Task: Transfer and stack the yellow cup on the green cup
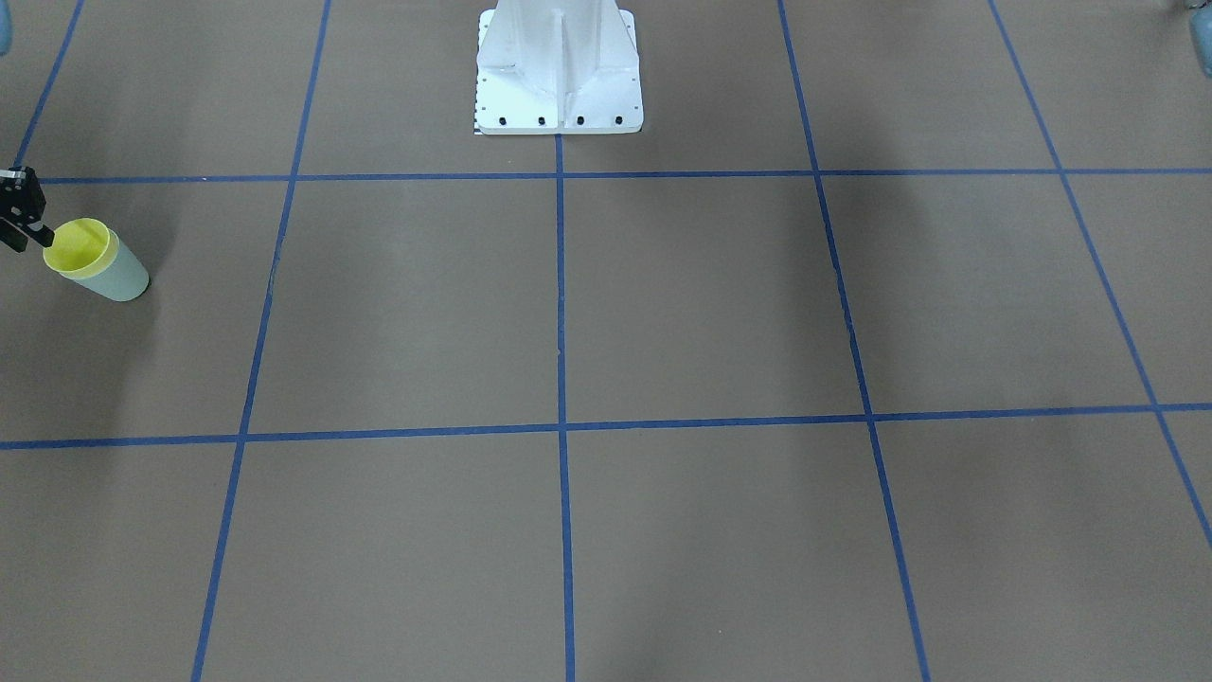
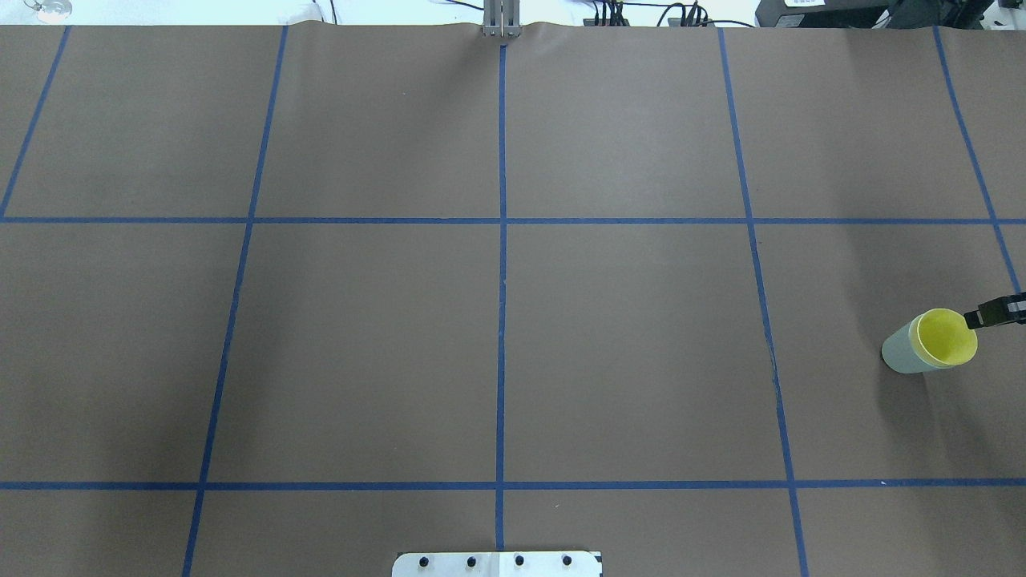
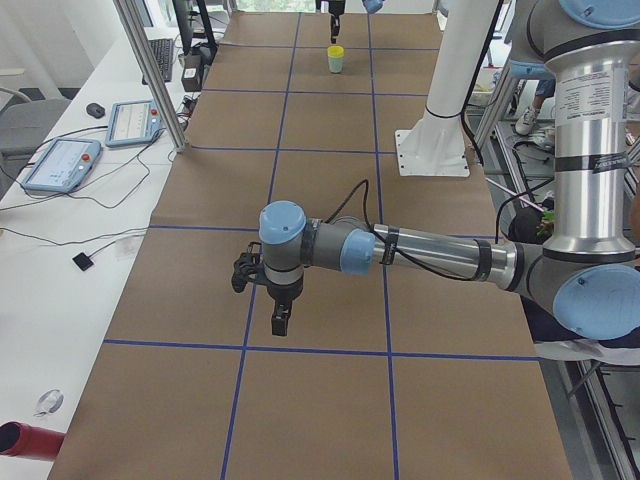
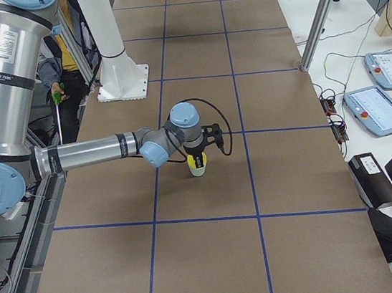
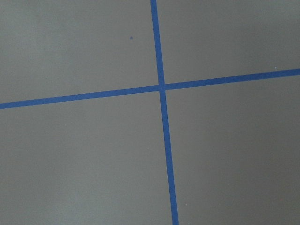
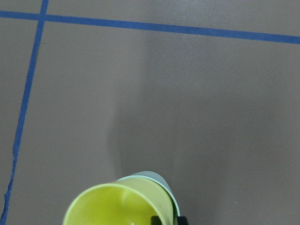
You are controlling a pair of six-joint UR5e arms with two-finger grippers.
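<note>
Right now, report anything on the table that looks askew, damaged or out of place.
Nothing serious. The yellow cup sits upright, nested in the green cup. Only the blue tape line beside them looks slightly frayed.

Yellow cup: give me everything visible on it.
The yellow cup is a small, plain, handleless tumbler, plastic by the look, bright yellow, tapered to a wider rim. It stands upright, mouth open and empty, nested inside the green cup, with only its upper band showing. The right pincer straddles its rim wall; whether it grips is unclear.
</note>
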